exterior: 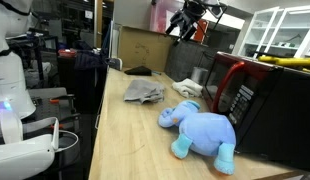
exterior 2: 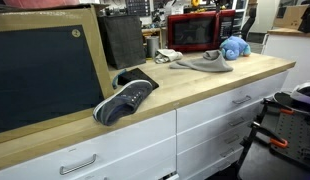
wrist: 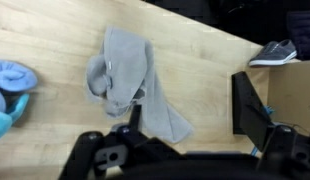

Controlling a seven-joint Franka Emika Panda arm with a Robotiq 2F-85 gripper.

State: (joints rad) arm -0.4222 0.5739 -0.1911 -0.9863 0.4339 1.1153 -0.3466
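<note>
A crumpled grey cloth [wrist: 125, 75] lies on the wooden counter [wrist: 205, 60], also seen in both exterior views [exterior: 143, 92] [exterior 2: 203, 63]. My gripper [wrist: 192, 110] hangs well above the counter, open, with nothing between its fingers [wrist: 250, 100]. The cloth's lower corner lies below, just inside the left finger. In an exterior view the gripper [exterior: 190, 20] is high over the far end of the counter. A blue plush elephant [exterior: 203, 130] [exterior 2: 233, 47] lies beside the cloth, at the left edge of the wrist view [wrist: 10, 85].
A red microwave [exterior: 250, 95] [exterior 2: 200, 33] stands at the back edge of the counter next to the elephant. A grey sneaker [exterior 2: 125, 98] [wrist: 274, 53] rests on the counter farther along, near a cardboard box. The cardboard box [exterior: 145, 45] stands at the far end.
</note>
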